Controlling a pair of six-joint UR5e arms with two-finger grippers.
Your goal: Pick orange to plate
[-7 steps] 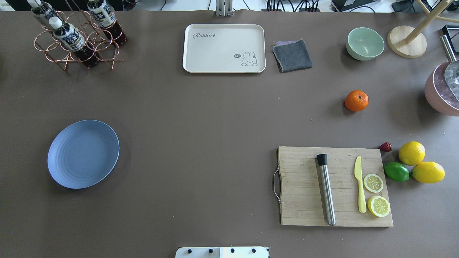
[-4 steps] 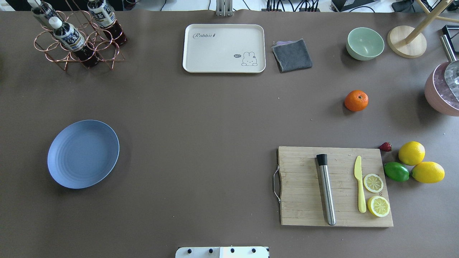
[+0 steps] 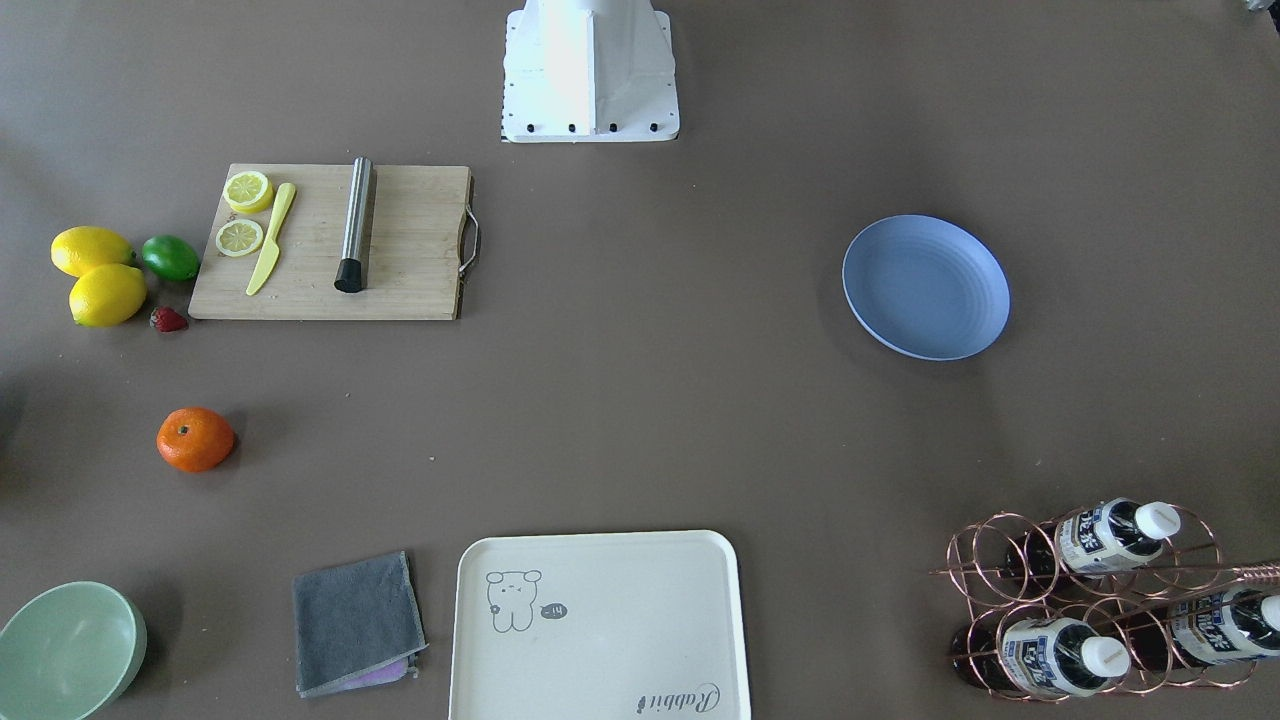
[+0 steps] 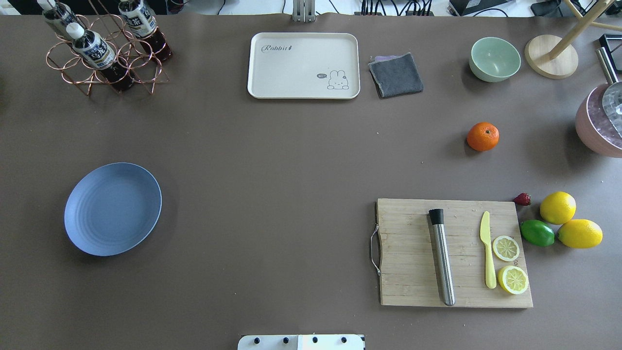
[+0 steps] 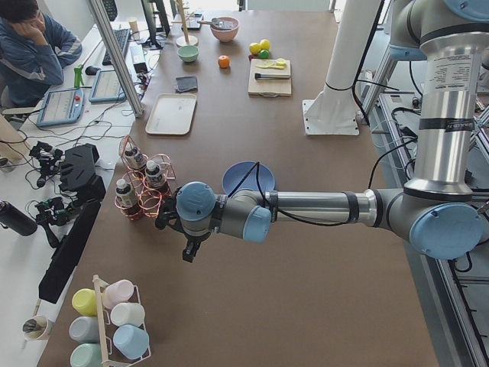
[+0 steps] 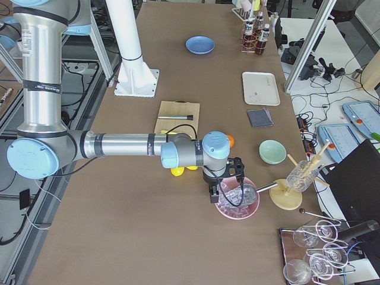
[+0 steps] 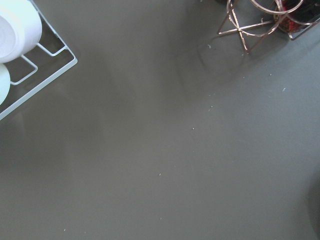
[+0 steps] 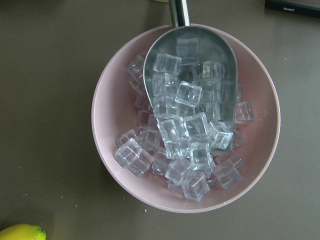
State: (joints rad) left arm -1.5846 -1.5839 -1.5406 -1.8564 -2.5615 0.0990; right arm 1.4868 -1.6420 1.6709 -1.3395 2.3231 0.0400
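The orange (image 4: 483, 136) sits alone on the brown table at the right, between the green bowl and the cutting board; the front-facing view has the orange (image 3: 195, 438) at its left. The light-blue plate (image 4: 112, 209) lies bare at the table's left. Neither gripper shows in the overhead or front views. The left gripper (image 5: 187, 252) hangs past the plate (image 5: 238, 177) near the table's left end. The right gripper (image 6: 212, 193) hovers over a pink bowl of ice, beyond the orange (image 6: 230, 141). Both grippers are open.
A cutting board (image 4: 454, 253) carries a steel muddler, a yellow knife and lemon slices. Beside it lie two lemons (image 4: 558, 207) and a lime (image 4: 537, 233). A cream tray (image 4: 303, 65), grey cloth (image 4: 396, 74), green bowl (image 4: 494, 59) and bottle rack (image 4: 104, 53) line the far edge.
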